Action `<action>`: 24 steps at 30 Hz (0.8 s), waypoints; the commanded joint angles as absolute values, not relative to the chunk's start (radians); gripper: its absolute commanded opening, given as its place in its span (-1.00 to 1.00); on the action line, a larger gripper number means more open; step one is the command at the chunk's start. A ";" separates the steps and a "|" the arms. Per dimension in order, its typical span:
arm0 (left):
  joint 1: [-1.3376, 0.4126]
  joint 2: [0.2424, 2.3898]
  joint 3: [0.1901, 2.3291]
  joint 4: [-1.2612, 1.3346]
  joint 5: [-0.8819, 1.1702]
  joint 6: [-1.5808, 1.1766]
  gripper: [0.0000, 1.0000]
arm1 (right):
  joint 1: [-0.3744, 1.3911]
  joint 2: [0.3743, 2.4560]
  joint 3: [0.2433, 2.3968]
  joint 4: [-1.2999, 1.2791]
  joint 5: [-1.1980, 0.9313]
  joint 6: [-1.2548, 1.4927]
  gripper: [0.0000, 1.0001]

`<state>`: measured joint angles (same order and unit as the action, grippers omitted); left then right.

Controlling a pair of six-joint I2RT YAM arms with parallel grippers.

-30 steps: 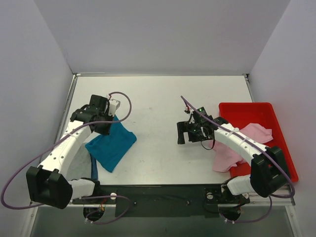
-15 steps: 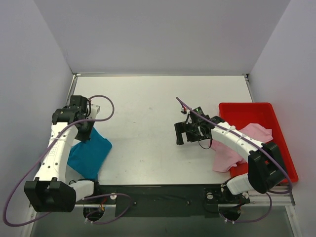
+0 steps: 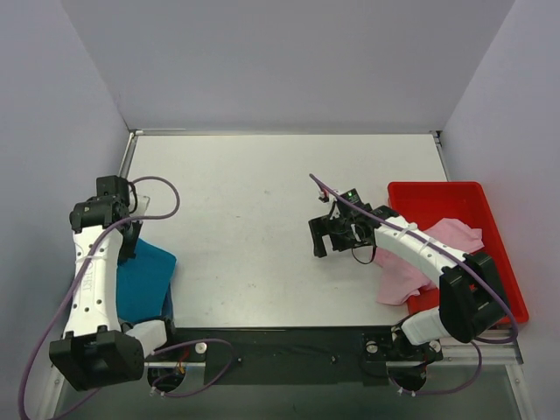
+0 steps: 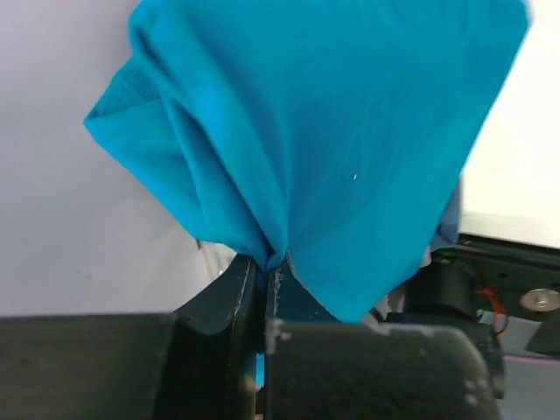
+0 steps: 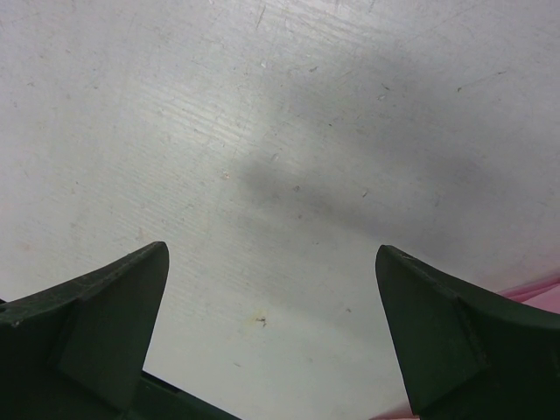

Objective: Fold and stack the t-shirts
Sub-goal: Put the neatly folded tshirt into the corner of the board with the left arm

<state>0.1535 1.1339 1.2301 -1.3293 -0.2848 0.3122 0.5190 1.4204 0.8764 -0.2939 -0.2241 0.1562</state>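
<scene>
readable text: none | labels, brands: none legible | numbers, signs: none legible | views: all three

Table: red tray right, pink t-shirt spilling out, teal t-shirt left.

You're looking into a robot lab test cell. Bare pale wall panels box in a scuffed metal table on three sides. Your left arm and right arm are bolted to a black rail at the near edge, and a purple cable loops loose.
</scene>
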 commanded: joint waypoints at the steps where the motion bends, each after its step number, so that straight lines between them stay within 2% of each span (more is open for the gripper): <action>1: 0.196 1.150 1.152 -1.298 -0.445 0.391 -1.00 | 0.525 1.413 0.861 -0.293 -0.206 0.104 1.00; 9: 0.227 1.227 1.037 -1.033 -0.659 0.440 -1.00 | 0.522 1.379 0.819 -0.282 -0.187 0.098 1.00; 21: 0.232 1.210 0.801 -0.945 -0.839 0.550 -1.00 | 0.485 1.358 0.796 -0.281 -0.204 0.075 1.00; 23: 0.233 1.189 0.769 -0.876 -0.877 0.633 -0.24 | 0.483 1.358 0.801 -0.279 -0.210 0.075 1.00; 24: 0.232 1.175 0.759 -0.824 -0.890 0.699 0.32 | 0.483 1.359 0.802 -0.281 -0.213 0.075 1.00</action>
<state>0.2203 1.2278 0.7956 -0.9695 -0.7647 0.5282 0.4904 1.3849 0.7944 -0.2783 -0.1986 0.0868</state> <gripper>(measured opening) 0.326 0.999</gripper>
